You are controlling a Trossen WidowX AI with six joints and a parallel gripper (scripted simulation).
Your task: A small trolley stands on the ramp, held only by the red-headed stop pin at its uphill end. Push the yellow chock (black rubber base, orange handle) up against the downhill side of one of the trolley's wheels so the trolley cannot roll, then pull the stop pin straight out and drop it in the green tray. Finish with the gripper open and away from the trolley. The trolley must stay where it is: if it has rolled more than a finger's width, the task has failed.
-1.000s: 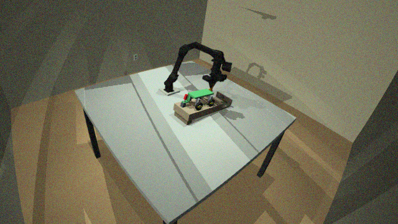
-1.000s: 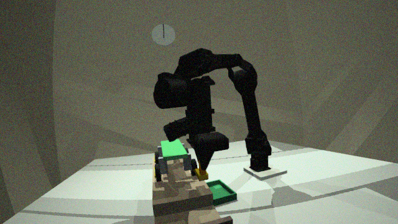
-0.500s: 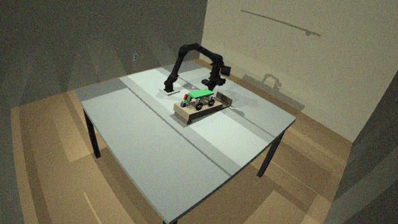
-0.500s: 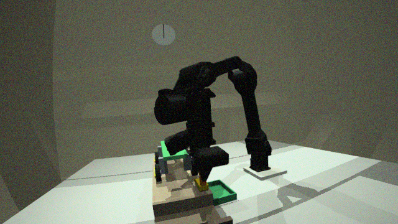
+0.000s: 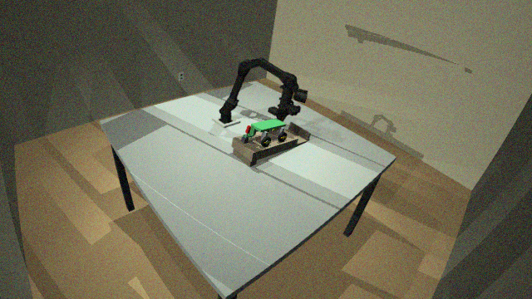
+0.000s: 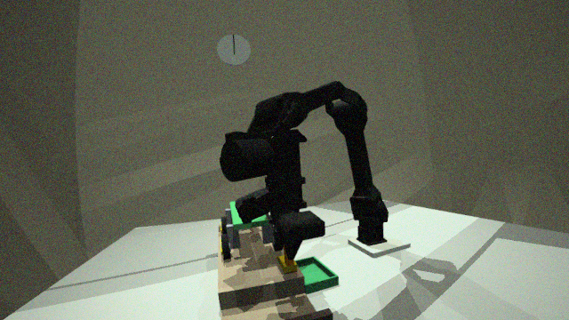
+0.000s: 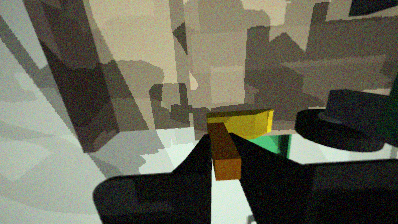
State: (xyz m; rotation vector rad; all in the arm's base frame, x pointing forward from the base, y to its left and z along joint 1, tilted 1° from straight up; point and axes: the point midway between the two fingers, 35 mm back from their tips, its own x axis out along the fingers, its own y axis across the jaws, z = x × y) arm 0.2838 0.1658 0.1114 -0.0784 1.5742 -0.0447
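Note:
The trolley, with a green deck (image 5: 268, 125) (image 6: 235, 215), stands on the wooden ramp (image 5: 276, 150) (image 6: 262, 287) (image 7: 227, 85). The red-headed stop pin (image 5: 248, 129) is upright at its uphill end. My gripper (image 5: 282, 118) (image 6: 289, 255) (image 7: 218, 138) is shut on the orange handle of the yellow chock (image 6: 288, 266) (image 7: 245, 124). The chock is at the ramp's side edge, downhill of a black trolley wheel (image 7: 320, 135), with a visible gap between them in the wrist view. Whether its base touches the ramp is unclear. The green tray (image 6: 326, 284) (image 7: 275, 143) lies beside the ramp.
A raised end board (image 5: 300, 131) closes the ramp's downhill end. The arm's base plate (image 5: 226, 123) (image 6: 373, 252) stands on the table (image 5: 199, 187) on the tray's side of the ramp. The arm hides part of the trolley in the exterior view.

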